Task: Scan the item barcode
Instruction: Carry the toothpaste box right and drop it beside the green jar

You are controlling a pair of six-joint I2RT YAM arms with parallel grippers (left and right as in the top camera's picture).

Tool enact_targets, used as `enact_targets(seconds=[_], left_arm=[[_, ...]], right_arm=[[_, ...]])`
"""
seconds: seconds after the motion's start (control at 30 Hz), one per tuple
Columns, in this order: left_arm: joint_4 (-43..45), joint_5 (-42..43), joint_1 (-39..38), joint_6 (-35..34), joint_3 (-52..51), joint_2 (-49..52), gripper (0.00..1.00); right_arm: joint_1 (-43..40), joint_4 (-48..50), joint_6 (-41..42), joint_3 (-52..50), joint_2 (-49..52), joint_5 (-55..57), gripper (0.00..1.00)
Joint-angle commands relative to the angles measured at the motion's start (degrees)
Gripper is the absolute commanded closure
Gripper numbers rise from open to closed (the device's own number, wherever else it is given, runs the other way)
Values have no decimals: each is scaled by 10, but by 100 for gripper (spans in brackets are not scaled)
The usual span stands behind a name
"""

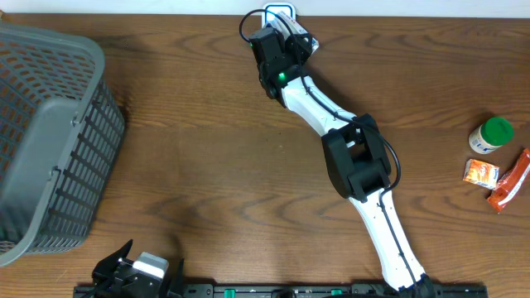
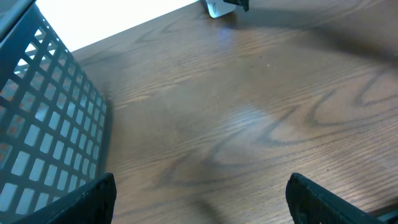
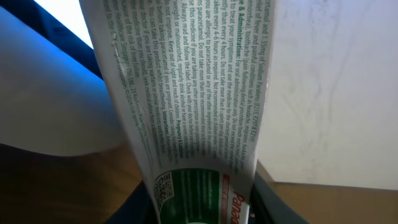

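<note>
The item is a white and green medicine box [image 3: 180, 112] with small print, held upright between the dark fingers [image 3: 281, 205] of my right gripper [image 3: 202, 208], which is shut on it. Overhead, the right gripper [image 1: 286, 45] is stretched to the table's far edge. It holds the box [image 1: 301, 37] right at a white scanner [image 1: 279, 12] lit blue. A blue glow [image 3: 37, 81] shows beside the box in the right wrist view. The box's barcode cannot be made out. My left gripper [image 1: 124, 266] rests at the near left edge, and in its wrist view it [image 2: 202, 199] is open with nothing between its fingers [image 2: 87, 199].
A grey mesh basket [image 1: 50, 141] stands at the left, close beside the left gripper [image 2: 37, 124]. At the right edge lie a green-capped bottle [image 1: 490, 135], an orange packet [image 1: 480, 173] and a red-orange bar [image 1: 509, 182]. The right arm crosses the table's middle diagonally.
</note>
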Motion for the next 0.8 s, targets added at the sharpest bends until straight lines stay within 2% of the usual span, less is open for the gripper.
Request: enact_targets(seconds=[0.0,0.1,0.23,0.33,0.43,0.47,0.5,0.6,0.77], left_arm=[[2,9,2,3,3,-3,14],[2,9,2,3,3,-3,14],[2,9,2,3,3,-4,14],[2,9,2,3,3,-3,14],[2,9,2,3,3,-4,14],[2,9,2,3,3,-4,13],[2,9,2,3,3,-3,14],[2,9,2,3,3,-4,14],[2,9,2,3,3,-4,14]], right_arm=[[-5,-9,-22,8,-26,33,76],[-6,-45,-16,8,-60,33,78],[-19,-144,81,8,-105,32,80],[-46,-304,203,8,-133,32,83],[-78,-433,312,8,-134,24,82],[-98,-501,376,8,-134,-12,83],[-133,-579,426,8,-134,-64,89],[-188,-644,485,6,-134,-112,94],[-284,-709,529,6,-134,-207,98]])
